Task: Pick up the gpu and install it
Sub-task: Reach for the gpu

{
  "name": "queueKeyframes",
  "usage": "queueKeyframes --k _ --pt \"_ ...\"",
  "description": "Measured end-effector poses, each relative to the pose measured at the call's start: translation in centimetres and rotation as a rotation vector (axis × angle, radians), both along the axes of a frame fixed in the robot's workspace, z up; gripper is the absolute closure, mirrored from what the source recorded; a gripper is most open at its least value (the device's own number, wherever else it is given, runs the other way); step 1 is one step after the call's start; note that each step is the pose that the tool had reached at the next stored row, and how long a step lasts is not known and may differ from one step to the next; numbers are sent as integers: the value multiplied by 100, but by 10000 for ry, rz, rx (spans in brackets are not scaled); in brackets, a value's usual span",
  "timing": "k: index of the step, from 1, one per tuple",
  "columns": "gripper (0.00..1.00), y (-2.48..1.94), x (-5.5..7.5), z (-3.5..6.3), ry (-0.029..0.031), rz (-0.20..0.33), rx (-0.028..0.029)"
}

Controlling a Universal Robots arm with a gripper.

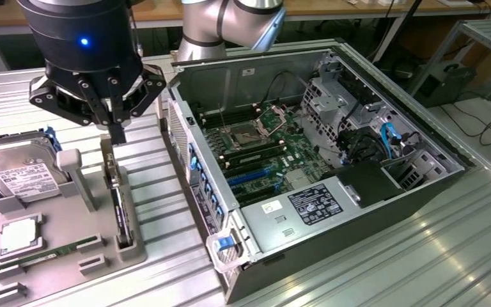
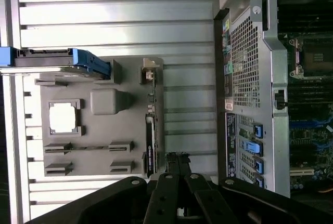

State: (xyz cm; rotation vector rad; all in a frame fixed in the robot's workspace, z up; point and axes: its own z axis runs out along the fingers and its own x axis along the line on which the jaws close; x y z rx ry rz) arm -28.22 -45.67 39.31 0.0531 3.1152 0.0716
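The gpu is a thin dark card standing on edge in a slot of the grey holder tray, at the exterior view's left. My gripper hangs well above the card, fingers shut together with nothing between them. In the wrist view the gpu appears as a narrow dark strip on the tray, and my gripper sits close to one end of it, slightly toward the computer side.
An open computer case lies at the exterior view's right, its motherboard exposed, its perforated rear panel facing the tray. The tray also holds a hard drive, a processor chip and a green memory stick.
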Motion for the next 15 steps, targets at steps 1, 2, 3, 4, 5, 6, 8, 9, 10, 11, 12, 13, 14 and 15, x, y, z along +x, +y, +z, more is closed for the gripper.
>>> queueKeyframes --k 1,2,3,4,5,6,8,9,10,11,12,13,14,15 --pt "89 -2 -13 0 0 4 0" --pt "89 -3 -24 0 1 6 -1" --pt "89 -3 -39 0 0 8 0" --pt "89 -3 -47 0 0 9 1" --pt "89 -3 -58 -1 0 8 2" --pt "89 -3 -65 -2 0 8 2" --pt "89 -3 -79 -4 0 9 2" --pt "89 -2 -87 -5 0 9 2" --pt "89 0 -96 -6 0 9 2" --pt "89 2 -103 -7 -1 9 3" --pt "89 3 -110 -8 -1 9 2" --pt "89 4 -118 -9 0 8 2" --pt "89 5 -125 -10 0 9 2" --pt "89 6 -132 -11 0 9 2"
